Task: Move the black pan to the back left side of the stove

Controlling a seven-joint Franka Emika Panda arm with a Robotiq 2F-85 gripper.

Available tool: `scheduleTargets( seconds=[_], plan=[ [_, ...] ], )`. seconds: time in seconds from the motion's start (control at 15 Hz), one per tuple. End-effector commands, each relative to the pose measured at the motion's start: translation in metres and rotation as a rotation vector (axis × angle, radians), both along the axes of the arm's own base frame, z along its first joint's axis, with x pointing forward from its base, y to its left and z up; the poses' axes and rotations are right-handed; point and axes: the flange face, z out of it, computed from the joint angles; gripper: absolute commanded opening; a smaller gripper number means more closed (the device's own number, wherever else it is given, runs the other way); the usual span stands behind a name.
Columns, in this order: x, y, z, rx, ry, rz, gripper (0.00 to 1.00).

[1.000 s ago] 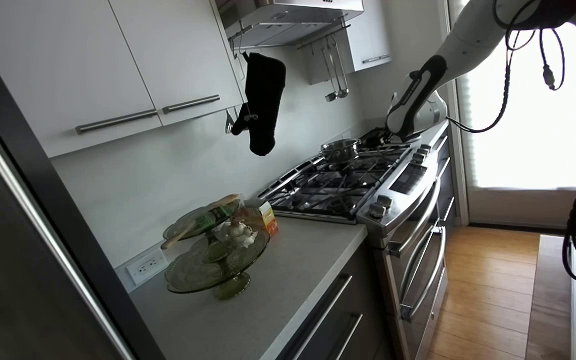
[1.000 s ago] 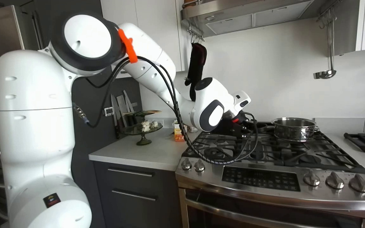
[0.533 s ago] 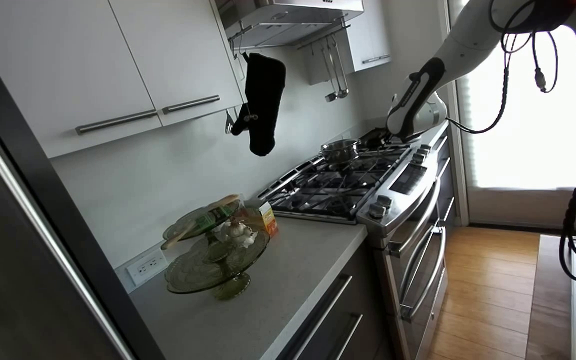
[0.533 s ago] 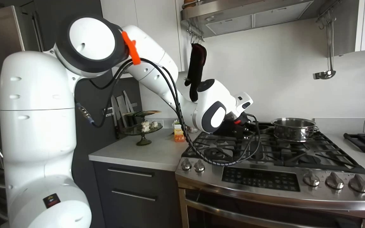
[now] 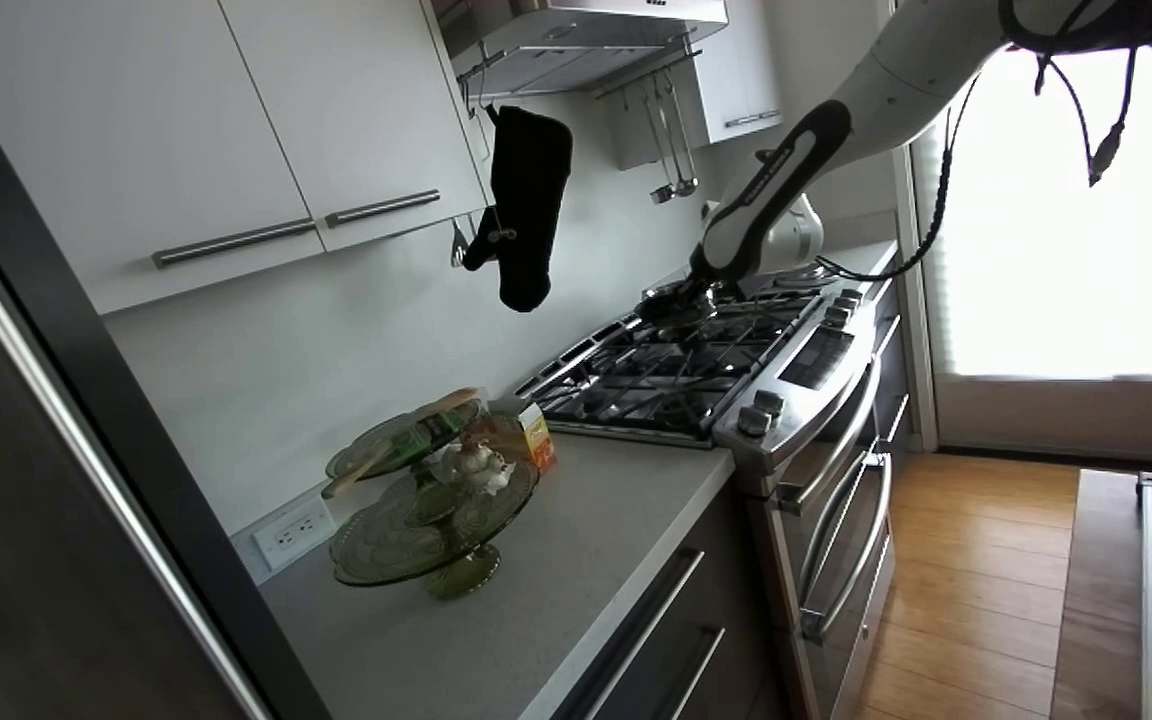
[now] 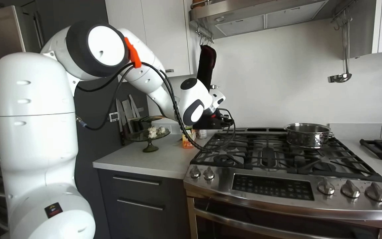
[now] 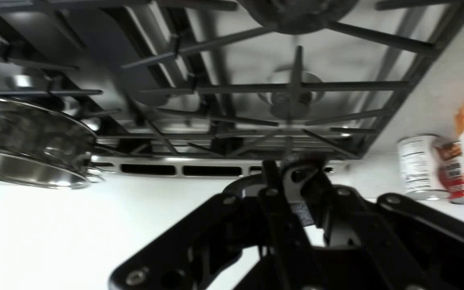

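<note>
The black pan [image 5: 664,306] is held up over the stove [image 6: 211,186]. In the wrist view its curved edge shows as a dark arc [image 7: 243,182], mostly hidden behind the fingers. My gripper [image 7: 294,173] is shut on the pan, with a piece that looks like its handle, with a hole at the end, between the fingers. In an exterior view the black gripper and pan merge into one dark shape by the stove's back left corner, close to the left counter. I cannot tell whether the pan touches the grates.
A steel pot [image 6: 307,135] stands on the back right grates. An orange carton [image 6: 187,138] and cans [image 7: 421,165] stand on the left counter by the stove, near a green cake stand [image 6: 149,136]. A mitt [image 6: 207,64] hangs above, beside the hood [image 6: 257,15]. The wall is behind.
The arm and the held pan barely moved at first. Since half a second ago they have moved left along the stove, away from the pot and toward the left counter. The grip has not visibly changed.
</note>
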Motion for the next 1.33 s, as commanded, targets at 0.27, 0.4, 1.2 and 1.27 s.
scheduleTargets(
  seconds=[0.27, 0.4, 1.2, 1.27],
  plan=[
    [0.056, -0.005, -0.001, 0.012, 0.047, 0.068, 0.05],
    [0.064, -0.020, -0.006, 0.004, 0.052, -0.002, 0.05],
    [0.126, 0.055, -0.005, 0.088, 0.040, -0.164, 0.20],
    [0.129, 0.058, -0.006, 0.088, 0.038, -0.165, 0.20]
  ],
)
